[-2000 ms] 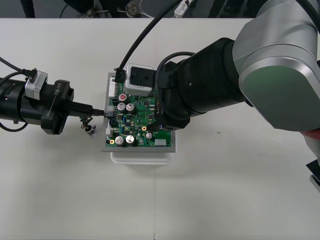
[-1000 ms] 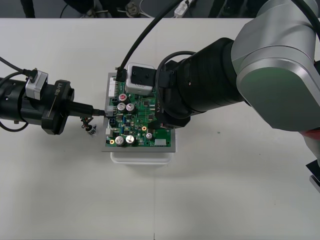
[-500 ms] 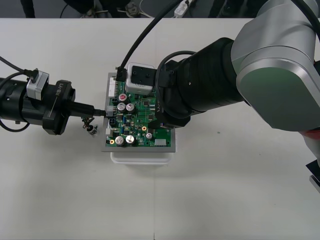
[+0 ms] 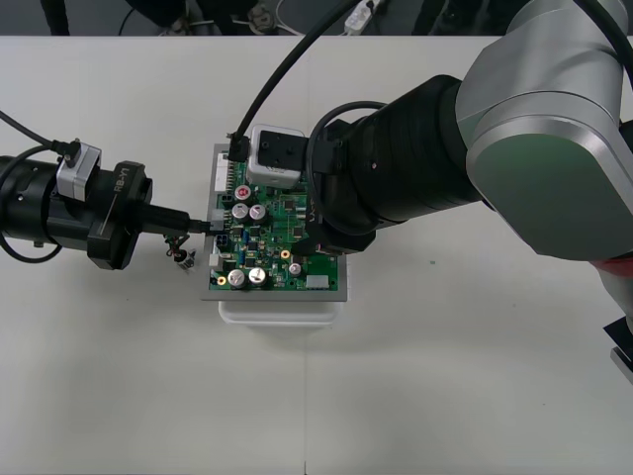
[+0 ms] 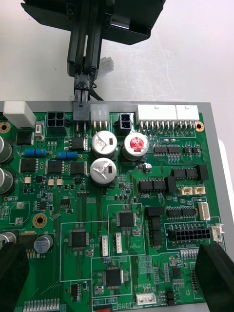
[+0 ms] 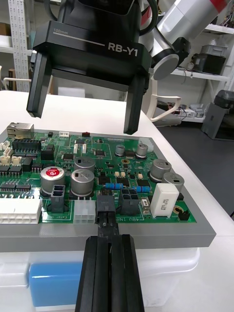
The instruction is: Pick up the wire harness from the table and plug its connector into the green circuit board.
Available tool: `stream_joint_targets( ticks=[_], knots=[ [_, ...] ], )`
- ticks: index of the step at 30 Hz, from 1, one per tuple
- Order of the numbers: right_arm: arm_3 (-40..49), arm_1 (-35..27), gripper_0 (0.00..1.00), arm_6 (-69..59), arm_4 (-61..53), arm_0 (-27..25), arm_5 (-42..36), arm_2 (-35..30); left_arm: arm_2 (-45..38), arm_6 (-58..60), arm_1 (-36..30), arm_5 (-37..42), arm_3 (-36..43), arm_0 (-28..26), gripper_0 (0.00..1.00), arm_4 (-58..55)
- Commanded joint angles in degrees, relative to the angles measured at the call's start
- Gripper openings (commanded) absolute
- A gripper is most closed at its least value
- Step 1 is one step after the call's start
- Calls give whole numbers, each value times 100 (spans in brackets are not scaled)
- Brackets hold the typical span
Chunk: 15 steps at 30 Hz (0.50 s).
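Note:
The green circuit board [image 4: 275, 243] sits on its white base [image 4: 282, 313] at the table's middle. My left gripper [image 4: 202, 224] reaches in level from the left, shut on the harness's black plug [image 4: 214, 224]. The plug [image 5: 80, 111] stands in the connector row on the board's left edge, between a black header and a white one. I cannot tell how deep it sits. The wires [image 4: 175, 243] and clear white plastic connector hang below the fingers. My right gripper [image 6: 83, 123] hovers open over the board, with its fingers [image 5: 214, 278] wide apart.
The big right arm [image 4: 475, 148] covers the board's right side and the table behind it. Tall capacitors [image 5: 105, 144] stand just behind the plug. Dark floor with cables runs along the table's far edge [image 4: 148, 36].
My left gripper has crept a little to the right, toward the board, carrying the plug and the hanging wires with it. The right arm has stayed still.

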State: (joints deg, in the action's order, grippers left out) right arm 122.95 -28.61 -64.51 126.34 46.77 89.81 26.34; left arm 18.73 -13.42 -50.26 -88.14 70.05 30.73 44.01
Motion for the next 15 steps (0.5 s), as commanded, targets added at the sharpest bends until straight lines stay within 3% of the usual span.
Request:
stream_joint_targets(
  ticks=[1, 15],
  knots=[
    [9, 101, 100, 219, 58, -46, 19, 82, 78, -336, 69, -186, 167, 258, 0, -51],
    [-140, 101, 100, 246, 31, -37, 19, 91, 78, -336, 96, -186, 167, 258, 0, -68]
  ],
)
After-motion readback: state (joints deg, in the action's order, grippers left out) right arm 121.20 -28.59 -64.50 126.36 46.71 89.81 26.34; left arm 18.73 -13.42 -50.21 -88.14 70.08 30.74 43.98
